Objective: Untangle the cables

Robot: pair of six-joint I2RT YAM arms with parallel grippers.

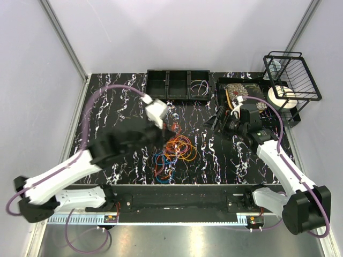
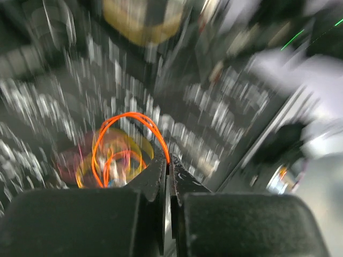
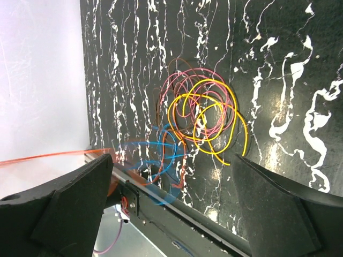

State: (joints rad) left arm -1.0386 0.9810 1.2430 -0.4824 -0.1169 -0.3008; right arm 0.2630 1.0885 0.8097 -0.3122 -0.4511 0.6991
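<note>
You had the left gripper (image 1: pixel 169 127) between the black plastic tray with three compartments (image 1: pixel 178 85) and the tangle of thin coloured wire loops (image 1: pixel 174 152), just at the edge of the tangle that faces the tray. The left wrist view was much blurred, but its jaws stood pressed together, and a thin orange wire loop (image 2: pixel 128 115) was pinched at the tips of the left gripper (image 2: pixel 169 160). From there the loop ran out and curved back down to the other wires, so I judge it was not yet free of them.

The tangle lay on the black marbled table (image 1: pixel 118 101), in front of the tray and well apart from it, toward the arm bases. It stretched on a diagonal, the orange and yellow end closer to the tray and the blue and red end farther from it.

The right gripper (image 1: pixel 220 124) hung in front of the right end of the tray, well apart from the tangle. In its wrist view the right gripper (image 3: pixel 172 160) had its fingers wide apart and held nothing, and it looked toward the pink, yellow and blue loops (image 3: pixel 203 115).

So the left arm was the nearer one. Pulling the orange loop toward the tray, away from the tangle, seemed the move to make. The whole tangle might drag along.
</note>
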